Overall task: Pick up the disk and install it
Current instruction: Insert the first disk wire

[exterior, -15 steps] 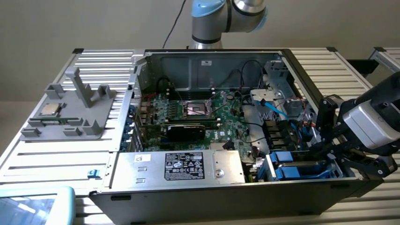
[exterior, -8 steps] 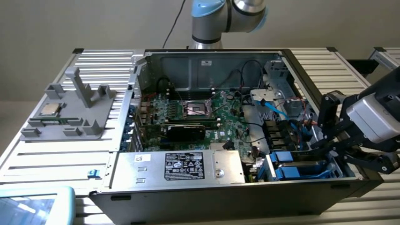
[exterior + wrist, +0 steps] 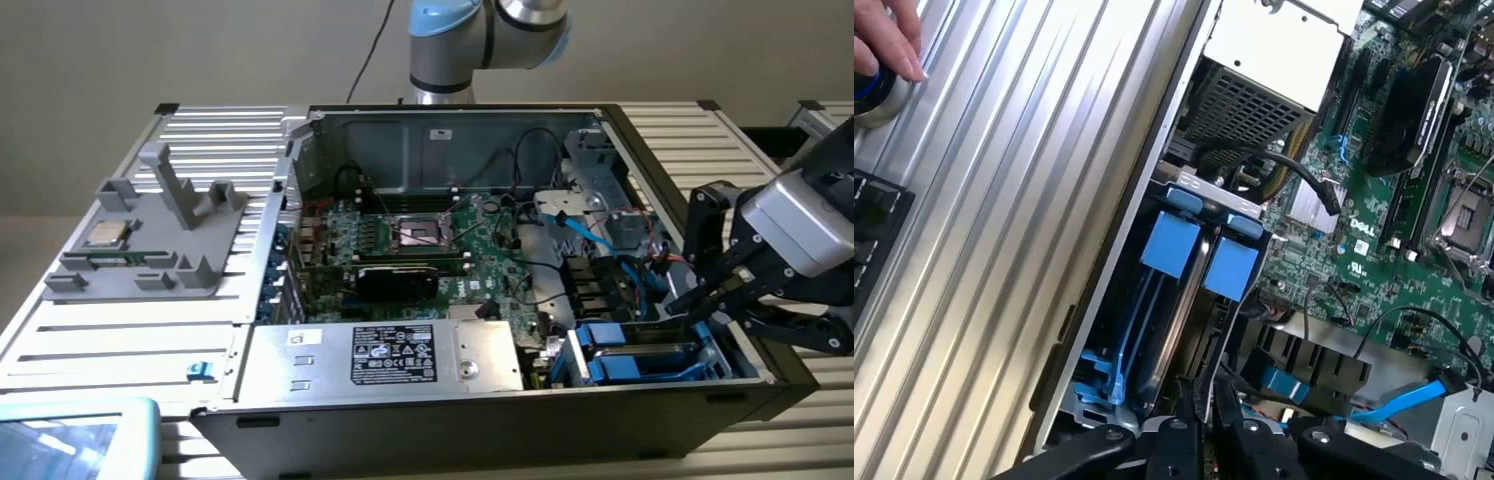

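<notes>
Slatted aluminium table (image 3: 120, 340) (image 3: 1004, 200) carries an open tower PC case (image 3: 454, 420), lying on its side with the panel off. UR arm (image 3: 467, 40) comes in from behind the case and swings round to the exterior view's right.

Inside the case:
- Green Dell motherboard (image 3: 494, 265) (image 3: 1334, 250) in the middle, bare CPU socket (image 3: 420, 232) (image 3: 1469, 200) on it.
- Silver power supply (image 3: 300, 355) (image 3: 1274, 40) with a black label, along the near wall.
- Black graphics card (image 3: 394, 283) (image 3: 1414, 110) between the power supply and the socket.
- Drive cage (image 3: 727, 355) in the near corner at the exterior view's right.

Grey fixture (image 3: 174, 215) sits on the table at the exterior view's left, close beside the case. A teach pendant with a light-blue rim (image 3: 74, 430) is at the near left corner.

Gripper (image 3: 703, 300) (image 3: 1204, 415) hangs at the case's right edge, just above the far end of the drive cage. Jaws are drawn nearly together with only a thin slit between the fingers. Can't tell whether they pinch anything.

The disk (image 3: 638, 362) (image 3: 1174, 245) is down in the drive cage, on edge in its blue carrier frame, with blue tabs at the end nearest the power supply. Two blue carriers sit side by side there. Can't tell whether the fingertips touch the frame.

Blue SATA cable (image 3: 587, 232) (image 3: 1399, 400) loops loose beside the cage. Square silver CPU chip (image 3: 107, 235) rests on the fixture. In the wrist view a person's fingers (image 3: 889, 45) lie on a round button (image 3: 874, 95) on the table.
</notes>
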Controlling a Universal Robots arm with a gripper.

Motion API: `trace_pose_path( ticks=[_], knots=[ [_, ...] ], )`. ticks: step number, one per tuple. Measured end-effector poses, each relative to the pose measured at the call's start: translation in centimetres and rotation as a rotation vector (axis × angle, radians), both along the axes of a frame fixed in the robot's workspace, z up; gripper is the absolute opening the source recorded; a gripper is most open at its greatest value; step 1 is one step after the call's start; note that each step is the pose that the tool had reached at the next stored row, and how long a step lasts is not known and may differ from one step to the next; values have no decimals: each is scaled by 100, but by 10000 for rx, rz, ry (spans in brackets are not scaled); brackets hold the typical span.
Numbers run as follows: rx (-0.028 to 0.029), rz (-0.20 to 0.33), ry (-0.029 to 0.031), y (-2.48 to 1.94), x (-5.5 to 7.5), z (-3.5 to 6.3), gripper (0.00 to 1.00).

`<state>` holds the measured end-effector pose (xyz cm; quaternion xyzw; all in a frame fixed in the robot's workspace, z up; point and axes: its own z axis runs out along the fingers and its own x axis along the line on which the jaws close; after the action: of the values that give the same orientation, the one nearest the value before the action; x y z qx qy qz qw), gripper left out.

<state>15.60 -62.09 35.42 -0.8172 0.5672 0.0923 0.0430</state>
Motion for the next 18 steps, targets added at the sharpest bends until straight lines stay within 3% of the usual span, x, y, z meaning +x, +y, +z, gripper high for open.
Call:
trace_pose_path(
  ticks=[2, 6, 9, 15, 18],
  knots=[
    [-190, 1, -52, 26, -9, 5, 16],
    [-668, 2, -64, 59, -44, 7, 16],
    [-950, 2, -66, 88, -74, 15, 16],
    [-1449, 5, -66, 154, -110, 68, 16],
    [-1764, 5, -65, 211, -114, 98, 16]
  ],
)
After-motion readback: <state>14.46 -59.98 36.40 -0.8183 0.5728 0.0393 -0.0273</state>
